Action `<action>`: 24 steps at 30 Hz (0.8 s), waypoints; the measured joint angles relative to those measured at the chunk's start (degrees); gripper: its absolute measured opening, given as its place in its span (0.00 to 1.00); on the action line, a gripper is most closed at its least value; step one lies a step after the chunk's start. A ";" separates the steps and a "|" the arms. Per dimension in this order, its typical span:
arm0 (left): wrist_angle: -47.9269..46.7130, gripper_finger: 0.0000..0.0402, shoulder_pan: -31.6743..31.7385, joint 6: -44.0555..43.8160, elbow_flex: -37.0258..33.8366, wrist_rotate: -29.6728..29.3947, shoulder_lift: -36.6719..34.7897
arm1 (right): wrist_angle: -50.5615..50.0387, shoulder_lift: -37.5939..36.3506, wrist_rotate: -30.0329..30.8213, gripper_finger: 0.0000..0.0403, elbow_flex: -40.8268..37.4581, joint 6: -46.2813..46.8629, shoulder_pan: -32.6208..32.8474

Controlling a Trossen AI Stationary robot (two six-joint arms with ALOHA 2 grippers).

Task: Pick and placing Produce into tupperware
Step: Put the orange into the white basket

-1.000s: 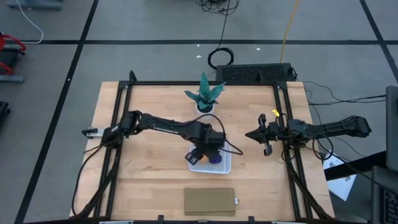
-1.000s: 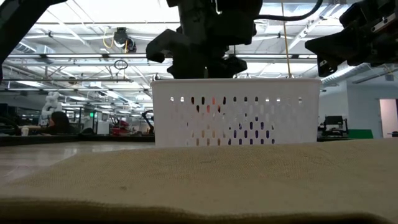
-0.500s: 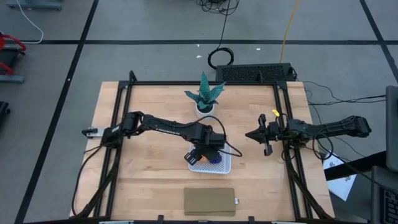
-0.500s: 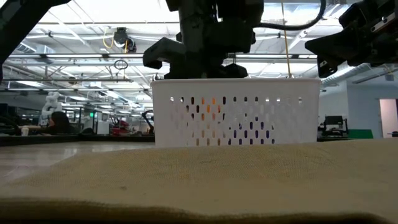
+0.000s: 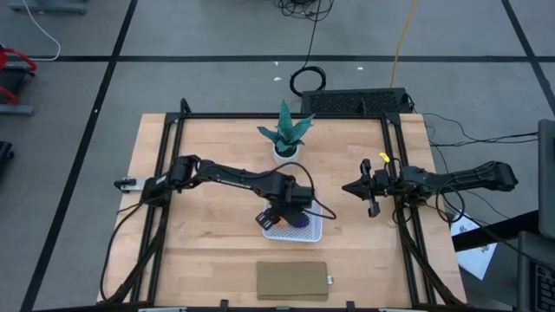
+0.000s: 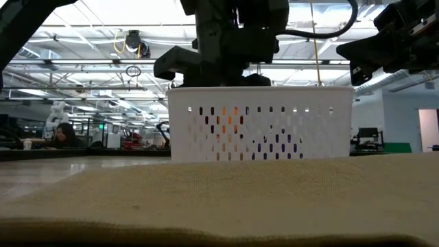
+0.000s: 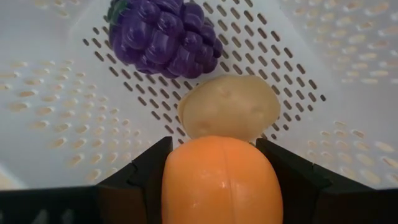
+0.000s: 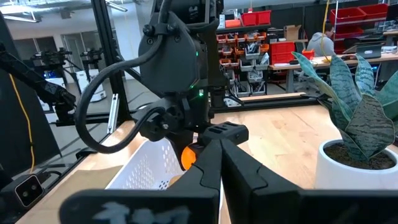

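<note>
The white tupperware (image 5: 316,234) stands near the table's middle, and its perforated wall (image 6: 322,123) fills the middle of the low view. On its dotted base lie the purple lump (image 7: 165,37) and the tan-yellow oval (image 7: 227,109), which touch each other. My left gripper (image 5: 282,213) points down into the tupperware, shut on the orange ball (image 7: 217,180) just above the oval. The ball's orange shows through the wall's holes (image 6: 230,122). My right gripper (image 5: 349,188) hangs shut at the table's right, away from the tupperware. My left gripper pinches the orange ball by its two opposite sides (image 7: 175,180) between its two fingers (image 7: 146,177). The fingers come from above and point down. The ball is lifted clear, inside the tupperware's walls and close over the tan-yellow oval; I cannot tell whether it touches the oval.
A green potted plant (image 5: 286,134) stands at the far middle of the table. A flat tan pad (image 5: 292,280) lies near the front edge, in front of the tupperware. Bare wood lies to the left and right of the tupperware.
My left gripper has sunk slightly with the orange ball, deeper between the tupperware's walls; more orange shows through the wall's holes. Its hold is unchanged.
</note>
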 joint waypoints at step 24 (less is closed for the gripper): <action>1.55 0.53 0.37 -5.49 -0.43 3.14 0.00 | 0.00 -0.01 0.00 0.00 0.00 0.38 0.00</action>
